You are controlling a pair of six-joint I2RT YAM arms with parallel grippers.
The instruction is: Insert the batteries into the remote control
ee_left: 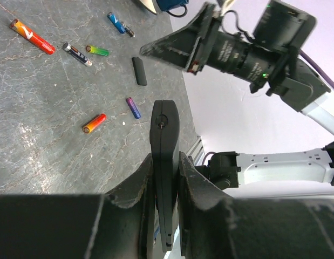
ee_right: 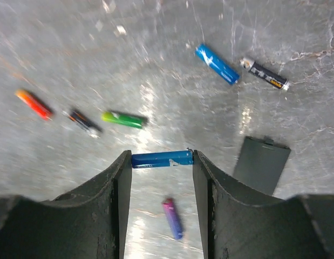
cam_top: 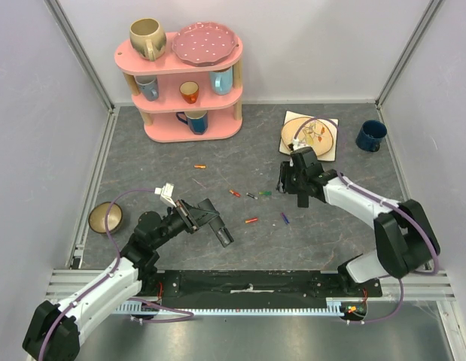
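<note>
Remote control [ee_left: 164, 124], slim, black, clamped in left pincer [ee_left: 165, 167], right pincer [ee_right: 161, 164] pinching blue battery [ee_right: 161, 158]

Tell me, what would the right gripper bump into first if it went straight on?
Probably the grey table, just beyond the blue battery pinched in the right gripper. The green battery lies off to one side; depth is unclear.

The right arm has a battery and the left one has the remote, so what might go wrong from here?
The blue battery is pinched only by its two ends at the very tips of the right gripper, so it may swivel or pop out. The left gripper clamps the remote edge-on with its free end sticking out, so pushing a battery in may lever it loose or twist it.
</note>
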